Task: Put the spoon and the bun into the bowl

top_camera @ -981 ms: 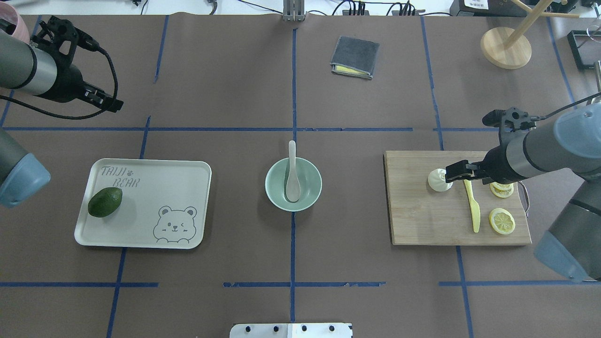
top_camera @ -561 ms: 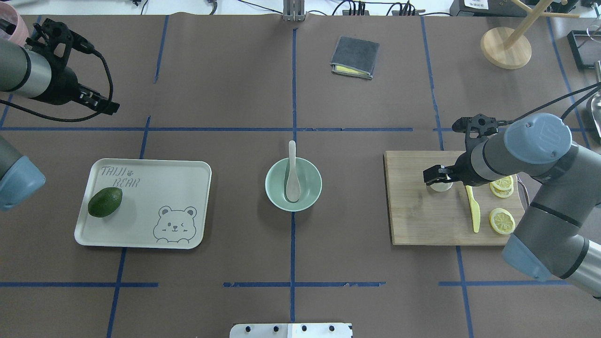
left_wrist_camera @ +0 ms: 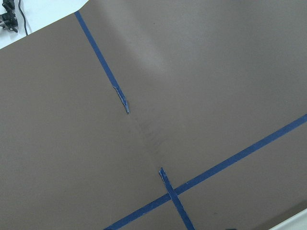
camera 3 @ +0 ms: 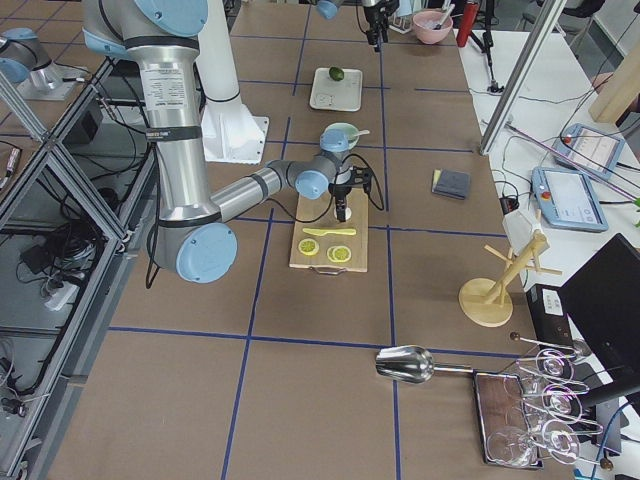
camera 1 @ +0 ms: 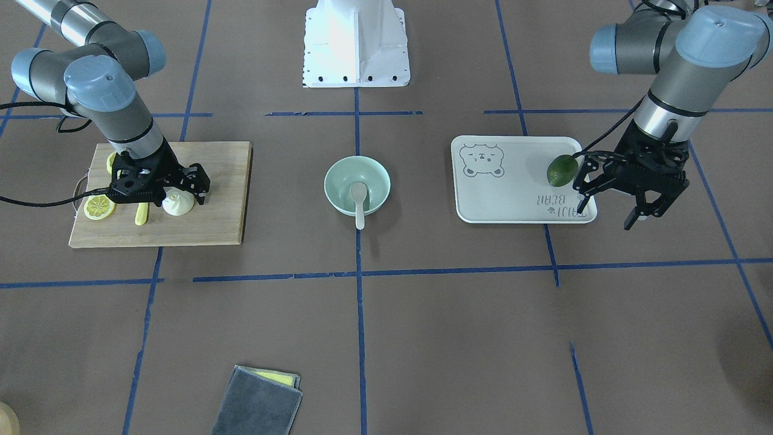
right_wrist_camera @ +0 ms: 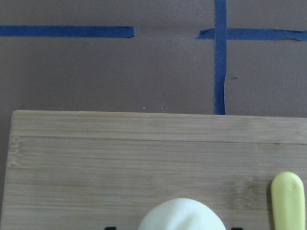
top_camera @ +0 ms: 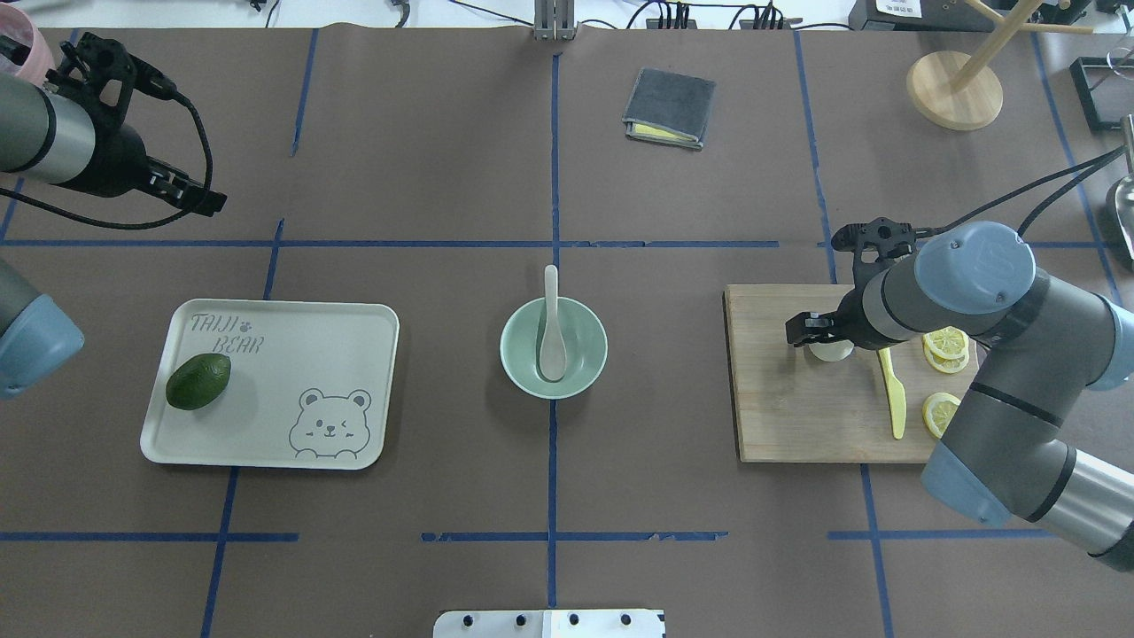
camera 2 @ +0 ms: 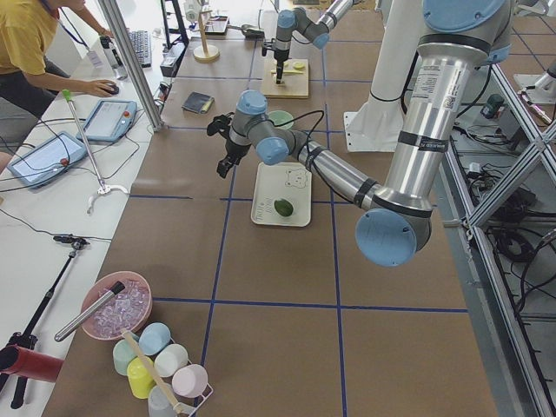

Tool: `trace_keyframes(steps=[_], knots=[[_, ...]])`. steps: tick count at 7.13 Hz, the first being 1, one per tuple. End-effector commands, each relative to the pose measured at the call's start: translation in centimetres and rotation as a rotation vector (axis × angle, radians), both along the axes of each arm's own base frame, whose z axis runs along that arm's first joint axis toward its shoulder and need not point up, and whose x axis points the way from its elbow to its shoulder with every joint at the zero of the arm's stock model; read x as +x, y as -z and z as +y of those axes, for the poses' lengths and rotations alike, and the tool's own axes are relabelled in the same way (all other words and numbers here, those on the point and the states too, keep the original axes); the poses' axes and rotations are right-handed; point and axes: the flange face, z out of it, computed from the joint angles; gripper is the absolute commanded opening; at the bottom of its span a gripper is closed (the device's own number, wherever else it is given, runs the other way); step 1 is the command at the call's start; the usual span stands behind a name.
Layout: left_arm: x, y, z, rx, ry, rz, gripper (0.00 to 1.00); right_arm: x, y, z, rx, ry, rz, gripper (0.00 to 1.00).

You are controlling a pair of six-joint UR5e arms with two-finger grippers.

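Note:
The off-white spoon (top_camera: 551,330) lies in the mint-green bowl (top_camera: 518,354) at the table's middle, its handle over the far rim; they also show in the front view, spoon (camera 1: 359,197) and bowl (camera 1: 338,175). The white bun (camera 1: 178,203) sits on the wooden cutting board (top_camera: 788,416). My right gripper (camera 1: 179,193) is open and low over the bun, one jaw on each side. From overhead the gripper (top_camera: 826,339) covers most of the bun (top_camera: 831,354). The right wrist view shows the bun's top (right_wrist_camera: 182,215). My left gripper (camera 1: 610,204) is open and empty beside the tray.
A yellow knife (top_camera: 893,394) and lemon slices (top_camera: 948,341) lie on the board right of the bun. The bear tray (top_camera: 292,354) holds an avocado (top_camera: 198,382). A grey cloth (top_camera: 670,108) and a wooden stand (top_camera: 954,89) are at the far side.
My right arm has swung left and brought its open gripper over the bun, which is now mostly covered from overhead. My left arm has stayed in place.

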Motion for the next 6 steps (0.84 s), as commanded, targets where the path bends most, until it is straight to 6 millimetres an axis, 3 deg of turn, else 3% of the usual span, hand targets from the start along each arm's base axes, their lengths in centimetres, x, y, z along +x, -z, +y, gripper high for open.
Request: trace_keyframes(steps=[1, 3, 4, 5, 6], knots=[[0.0, 0.1, 0.0, 0.0, 0.0, 0.003, 0.83, 0.2, -0.4, 0.0, -0.002, -0.006, 0.008, 0.59], [0.0, 0.3, 0.1, 0.001, 0.004, 0.006, 0.83, 0.6, 0.0, -0.2, 0.017, -0.028, 0.014, 0.37], [-0.3, 0.8, 0.3, 0.01, 0.004, 0.011, 0.83, 0.4, 1.0, -0.3, 0.026, -0.028, -0.003, 0.36], [-0.8, 0.9, 0.2, 0.014, 0.007, 0.01, 0.83, -0.5, 4.2, -0.6, -0.014, -0.09, -0.068, 0.35], [-1.3, 0.0, 0.7, 0.004, 0.009, 0.002, 0.83, -2.5, 9.2, -1.8, -0.05, -0.149, -0.14, 0.36]])
